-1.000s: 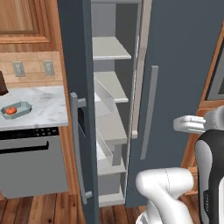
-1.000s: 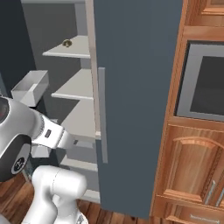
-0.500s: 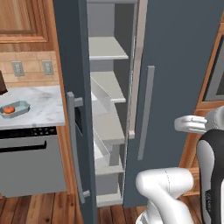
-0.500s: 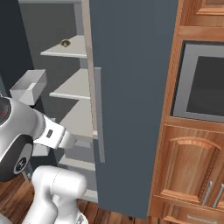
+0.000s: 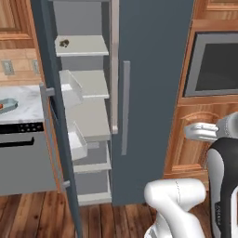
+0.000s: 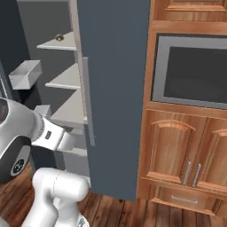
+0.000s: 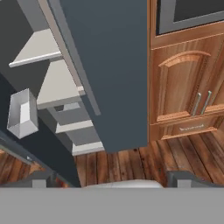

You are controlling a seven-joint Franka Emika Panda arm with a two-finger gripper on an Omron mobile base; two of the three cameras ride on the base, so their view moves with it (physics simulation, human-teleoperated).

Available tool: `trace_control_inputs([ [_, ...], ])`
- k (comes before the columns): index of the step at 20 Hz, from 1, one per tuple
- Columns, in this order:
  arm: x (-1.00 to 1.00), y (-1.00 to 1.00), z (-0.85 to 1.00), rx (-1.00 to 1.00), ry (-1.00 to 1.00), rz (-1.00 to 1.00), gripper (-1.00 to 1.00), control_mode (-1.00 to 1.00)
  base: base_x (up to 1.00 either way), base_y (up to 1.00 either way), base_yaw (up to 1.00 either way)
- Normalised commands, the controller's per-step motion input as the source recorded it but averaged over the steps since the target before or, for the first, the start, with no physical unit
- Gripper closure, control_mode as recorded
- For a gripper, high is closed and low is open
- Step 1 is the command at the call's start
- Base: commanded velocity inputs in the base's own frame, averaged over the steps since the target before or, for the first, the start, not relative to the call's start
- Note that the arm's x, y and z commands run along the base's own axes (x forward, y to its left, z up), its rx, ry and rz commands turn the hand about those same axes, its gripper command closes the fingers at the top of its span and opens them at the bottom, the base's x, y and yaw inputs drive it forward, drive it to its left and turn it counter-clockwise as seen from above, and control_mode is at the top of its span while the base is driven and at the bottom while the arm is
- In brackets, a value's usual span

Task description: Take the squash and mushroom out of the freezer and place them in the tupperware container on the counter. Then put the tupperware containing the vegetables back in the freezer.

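Base drove right, view shifted | freezer (image 5: 153,93) door ajar | mushroom (image 5: 64,43) on top shelf | gripper (image 7: 111,180) jaws wide, empty

The tall dark grey-blue freezer (image 5: 153,93) stands open. A tiny brown mushroom (image 5: 64,43) sits on its upper light grey shelf. The small orange-red squash (image 5: 1,107) lies in the pale teal translucent tupperware tray (image 5: 10,103) on the white marble bench (image 5: 28,104).

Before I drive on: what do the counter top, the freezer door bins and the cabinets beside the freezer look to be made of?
The counter looks like polished marble: white-grey with faint veining. The door bins look like white translucent plastic, thin-walled and pale. The cabinets look like varnished wood: warm brown with visible grain and raised panels. All rendered, so only apparent.
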Motion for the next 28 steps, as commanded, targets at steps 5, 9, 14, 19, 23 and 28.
trace_control_inputs([
  [5,0.0,0.0,0.0,0.0,0.0,0.0,-1.0,1.0,0.39,-0.44,-0.01],
  [9,0.0,0.0,0.0,0.0,0.0,0.0,-1.0,1.0,0.76,0.07,-0.03],
  [14,0.0,0.0,0.0,0.0,0.0,0.0,-1.0,1.0,0.69,0.18,-0.01],
  [19,0.0,0.0,0.0,0.0,0.0,0.0,-1.0,1.0,0.25,0.19,-0.02],
  [23,0.0,0.0,0.0,0.0,0.0,0.0,-1.0,1.0,0.0,0.6,-0.02],
  [28,0.0,0.0,0.0,0.0,0.0,0.0,-1.0,1.0,0.45,0.35,-0.02],
])
